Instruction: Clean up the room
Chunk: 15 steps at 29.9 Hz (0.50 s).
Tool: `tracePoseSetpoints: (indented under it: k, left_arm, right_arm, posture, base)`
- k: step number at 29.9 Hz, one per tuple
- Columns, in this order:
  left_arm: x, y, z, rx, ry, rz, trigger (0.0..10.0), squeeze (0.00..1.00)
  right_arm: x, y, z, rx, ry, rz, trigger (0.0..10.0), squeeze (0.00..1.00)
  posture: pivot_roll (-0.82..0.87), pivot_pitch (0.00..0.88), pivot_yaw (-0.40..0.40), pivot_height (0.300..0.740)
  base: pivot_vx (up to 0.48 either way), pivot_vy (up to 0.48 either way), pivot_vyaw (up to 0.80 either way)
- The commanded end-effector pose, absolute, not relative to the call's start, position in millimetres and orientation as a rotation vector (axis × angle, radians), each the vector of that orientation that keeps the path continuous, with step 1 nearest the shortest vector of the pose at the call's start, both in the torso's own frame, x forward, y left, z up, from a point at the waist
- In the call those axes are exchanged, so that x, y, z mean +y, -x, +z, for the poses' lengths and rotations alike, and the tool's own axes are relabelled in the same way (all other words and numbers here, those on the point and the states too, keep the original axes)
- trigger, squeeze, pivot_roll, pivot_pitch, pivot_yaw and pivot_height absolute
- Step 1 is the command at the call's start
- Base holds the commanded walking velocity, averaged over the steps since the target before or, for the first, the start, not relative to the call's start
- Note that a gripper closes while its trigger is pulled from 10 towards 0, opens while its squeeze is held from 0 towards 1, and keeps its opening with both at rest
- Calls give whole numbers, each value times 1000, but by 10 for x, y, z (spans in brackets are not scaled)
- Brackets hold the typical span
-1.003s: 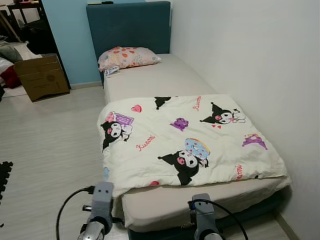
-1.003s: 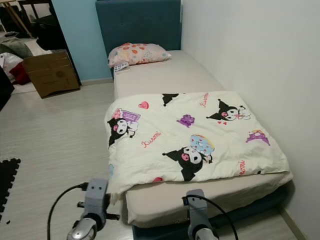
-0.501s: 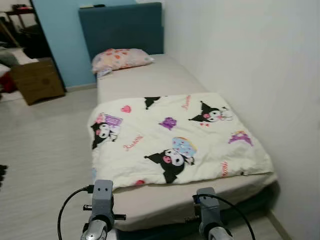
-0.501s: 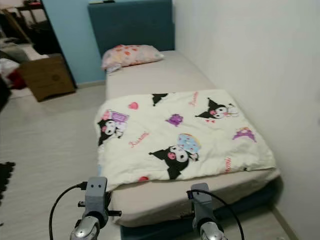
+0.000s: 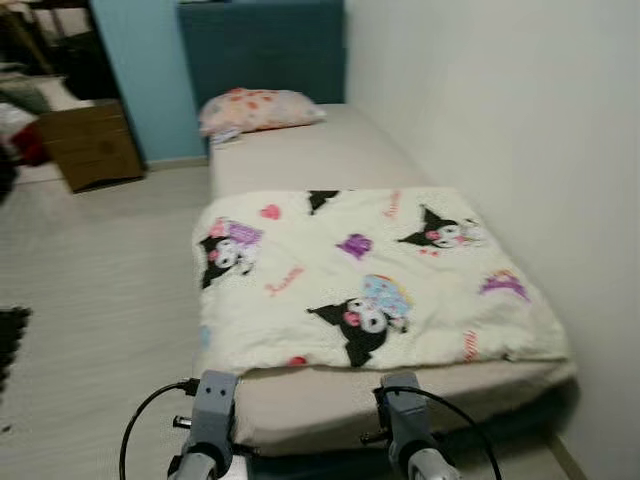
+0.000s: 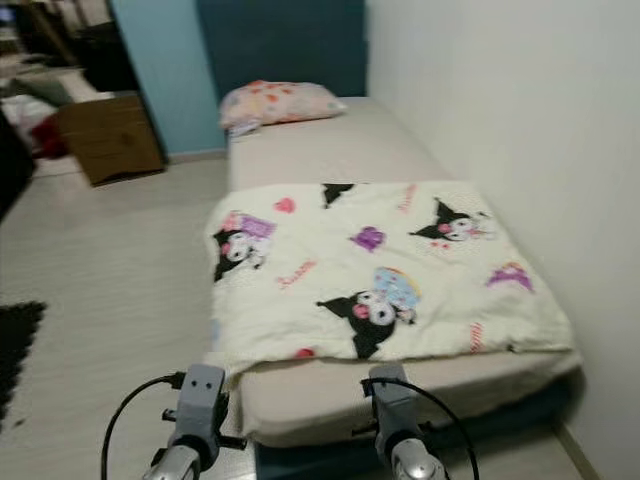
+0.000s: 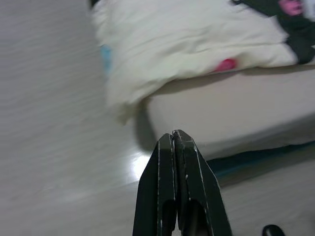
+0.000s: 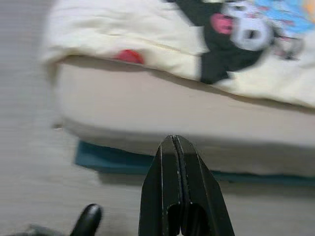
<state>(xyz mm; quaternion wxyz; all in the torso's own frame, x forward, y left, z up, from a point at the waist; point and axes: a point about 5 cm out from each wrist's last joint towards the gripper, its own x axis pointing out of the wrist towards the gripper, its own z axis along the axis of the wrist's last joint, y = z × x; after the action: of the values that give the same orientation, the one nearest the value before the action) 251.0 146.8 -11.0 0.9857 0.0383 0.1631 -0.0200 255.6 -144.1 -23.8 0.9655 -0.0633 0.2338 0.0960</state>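
A single bed (image 5: pixel 330 155) with a beige sheet runs along the white wall on the right. A cream cartoon-print blanket (image 5: pixel 370 275) lies folded over its lower half, one corner hanging off the left side (image 7: pixel 123 88). A flowered pillow (image 5: pixel 258 108) rests by the teal headboard. Both arms are held low in front of the bed's foot. My left gripper (image 7: pixel 173 137) is shut and empty above the floor, near the bed's corner. My right gripper (image 8: pixel 173 142) is shut and empty too, facing the mattress end.
A brown cardboard box (image 5: pixel 92 145) stands on the pale wood floor at the back left, with dark furniture and clutter behind it. A black mat (image 5: pixel 10 335) lies at the left edge. Open floor (image 5: pixel 100 270) stretches left of the bed.
The camera has swung back to the left and the picture is blurred. The bed and blanket lie as before. Both grippers stay shut and low.
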Motion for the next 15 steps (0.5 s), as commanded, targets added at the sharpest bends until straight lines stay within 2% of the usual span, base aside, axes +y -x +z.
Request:
tracePoseSetpoints:
  k: [1,15]
  left_arm:
    - [1457,-2512,-134,350,-97,-51,10000,0]
    - [1437,-2557,-108,360,-128,-76,10000,0]
  right_arm:
    - [-1460,-2543,-250,485,123,179,10000,0]
    - [-1487,-2550,-242,479,123,154,10000,0]
  posture:
    - [-15,105,4,740]
    - [-17,94,22,740]
  base:
    - [0,0,800]
    - [0,0,800]
